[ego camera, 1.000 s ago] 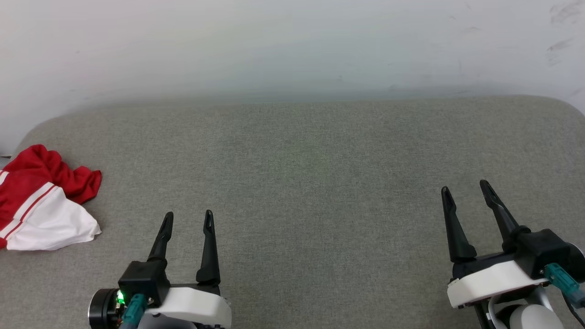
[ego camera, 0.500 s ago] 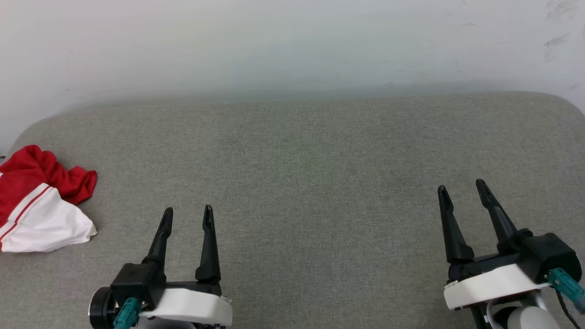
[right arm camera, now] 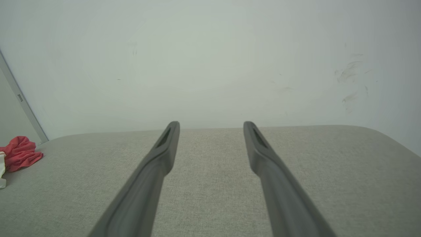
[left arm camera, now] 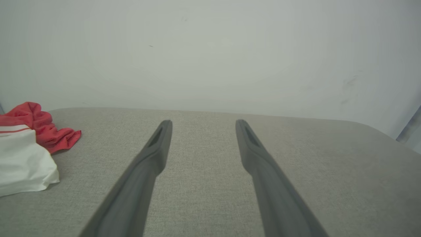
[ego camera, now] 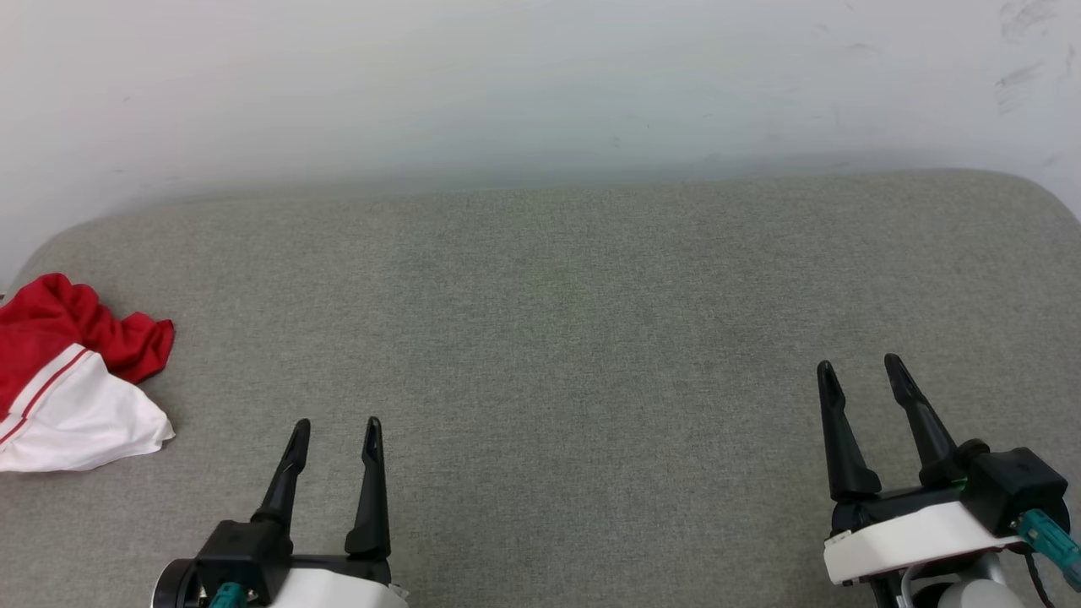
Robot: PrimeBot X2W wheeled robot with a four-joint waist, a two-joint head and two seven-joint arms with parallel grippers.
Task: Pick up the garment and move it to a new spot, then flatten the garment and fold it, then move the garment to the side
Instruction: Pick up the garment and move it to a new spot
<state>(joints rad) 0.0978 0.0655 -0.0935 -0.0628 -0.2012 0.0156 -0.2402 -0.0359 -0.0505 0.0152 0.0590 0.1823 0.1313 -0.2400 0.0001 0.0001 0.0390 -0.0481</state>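
Between your left gripper's (ego camera: 336, 425) two long, dark, tapering fingers (ego camera: 370, 481) you have only bare cushion: they stand apart, gripping nothing, and are aimed toward the wall. Your right gripper (ego camera: 860, 365), well off to its right, is spread the same way and equally empty. Beneath both lies a grey padded surface (ego camera: 549, 338), tightly woven and matte, with rounded corners at its far edge. Beyond the fingertips rises a smooth white wall (ego camera: 540, 76), scuffed with a few dark marks (ego camera: 1018, 76) up past the right gripper. The garment (ego camera: 51, 329) sits well to the left of your left gripper, level with and a little beyond its fingertips, touching neither hand. It is a soft crumpled heap: rumpled red cloth on the wall side, a smoother white sleeve (ego camera: 84, 418) with thin red stripes on the near side. Bunched like this and cut by the head view's edge, its long axis and heading cannot be told.
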